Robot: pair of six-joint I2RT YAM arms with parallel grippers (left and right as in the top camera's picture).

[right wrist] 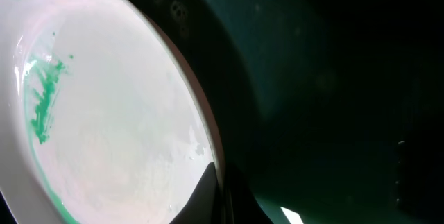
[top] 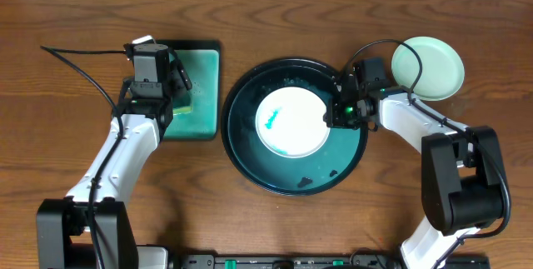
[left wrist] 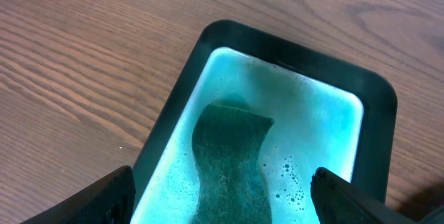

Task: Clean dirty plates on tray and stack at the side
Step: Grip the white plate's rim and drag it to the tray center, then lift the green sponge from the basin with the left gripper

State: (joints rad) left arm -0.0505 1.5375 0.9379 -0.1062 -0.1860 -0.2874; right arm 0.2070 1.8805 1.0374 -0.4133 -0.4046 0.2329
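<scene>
Pinching the white plate (top: pixel 291 121) by its right rim with the right gripper (top: pixel 336 112), jaws closed on it; lying in the wet round tray (top: pixel 250 161), blue-teal smear (top: pixel 271 121) left of middle; hovering with the left gripper (left wrist: pixel 222 203) spread wide above the sponge (left wrist: pixel 232 154) in the rectangular teal tray (left wrist: pixel 173 113), holding nothing; resting apart on the table (top: pixel 67 11), past the round tray's upper right, one mint-green plate (top: pixel 427 67).
</scene>
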